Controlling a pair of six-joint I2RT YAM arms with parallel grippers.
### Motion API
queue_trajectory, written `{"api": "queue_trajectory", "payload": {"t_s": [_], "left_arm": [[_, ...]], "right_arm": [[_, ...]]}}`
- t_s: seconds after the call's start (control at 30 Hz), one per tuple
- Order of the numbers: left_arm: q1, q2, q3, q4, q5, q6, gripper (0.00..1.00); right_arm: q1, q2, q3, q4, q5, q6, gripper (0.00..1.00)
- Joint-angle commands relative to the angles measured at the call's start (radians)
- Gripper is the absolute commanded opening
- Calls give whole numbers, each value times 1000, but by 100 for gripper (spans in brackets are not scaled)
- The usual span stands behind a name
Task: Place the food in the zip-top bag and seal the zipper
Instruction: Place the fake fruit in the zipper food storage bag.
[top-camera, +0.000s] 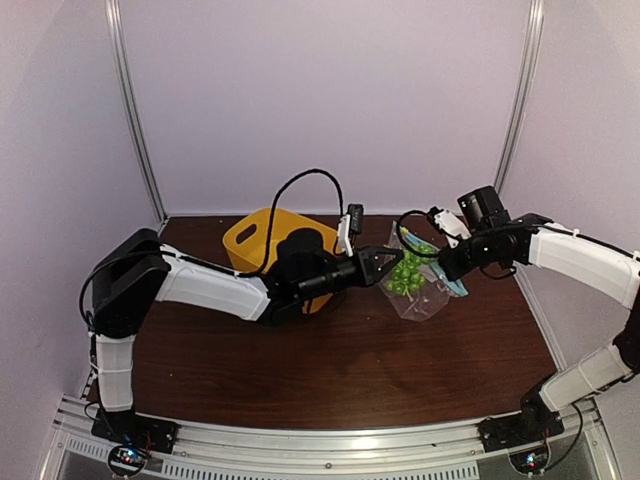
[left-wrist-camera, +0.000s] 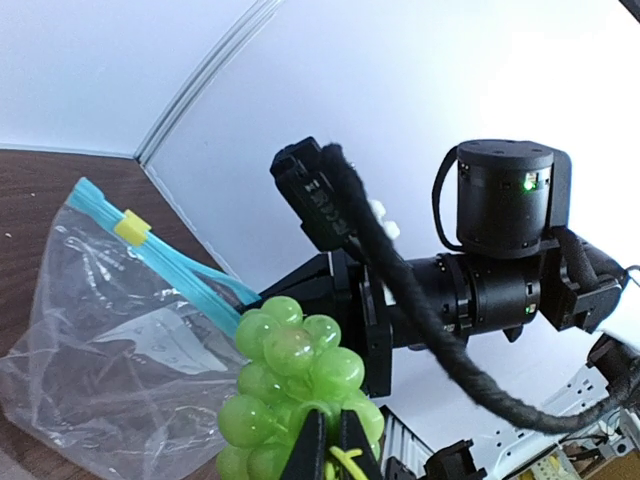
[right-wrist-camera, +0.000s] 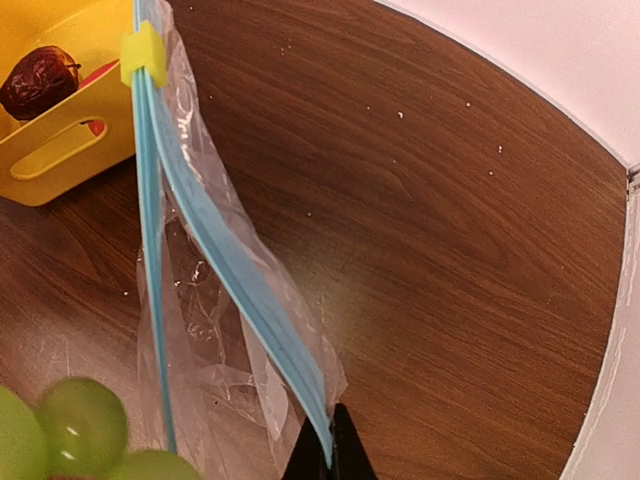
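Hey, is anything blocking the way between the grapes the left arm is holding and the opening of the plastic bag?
Nothing visible. The grape bunch, pinched in the left fingers, hangs right beside the zip-top bag, and the right fingers hold one side of the zipper away, so the mouth gapes.

I've got the dark wooden table (top-camera: 350, 370) in view. On it, far and left of centre, sits the yellow basket (top-camera: 255, 238). Just right of that, the clear zip-top bag (top-camera: 428, 298) has its bottom edge resting on the wood.
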Motion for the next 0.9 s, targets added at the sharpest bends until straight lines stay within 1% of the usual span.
{"api": "queue_trajectory", "payload": {"t_s": [0.0, 0.1, 0.17, 0.27, 0.37, 0.5, 0.7, 0.87], "left_arm": [[-19, 76, 112, 176, 33, -122, 0], [-30, 99, 150, 183, 50, -129, 0], [-39, 101, 164, 156, 42, -130, 0], [-44, 107, 203, 29, -5, -159, 0], [-45, 140, 264, -100, -60, -245, 0], [-54, 204, 385, -202, -104, -303, 0], [-57, 298, 524, -259, -135, -343, 0], [-61, 322, 543, -331, -161, -355, 0]], "right_arm": [[8, -9, -18, 48, -59, 50, 0], [12, 5, -31, 53, -18, 60, 0], [11, 7, -36, 58, 15, 67, 0], [12, -13, -37, 71, 11, 79, 0], [12, -45, -31, 74, 6, 84, 0], [12, -81, -28, 67, 3, 86, 0], [11, -162, -56, 69, -10, 92, 0], [12, -214, -69, 78, 9, 88, 0]]}}
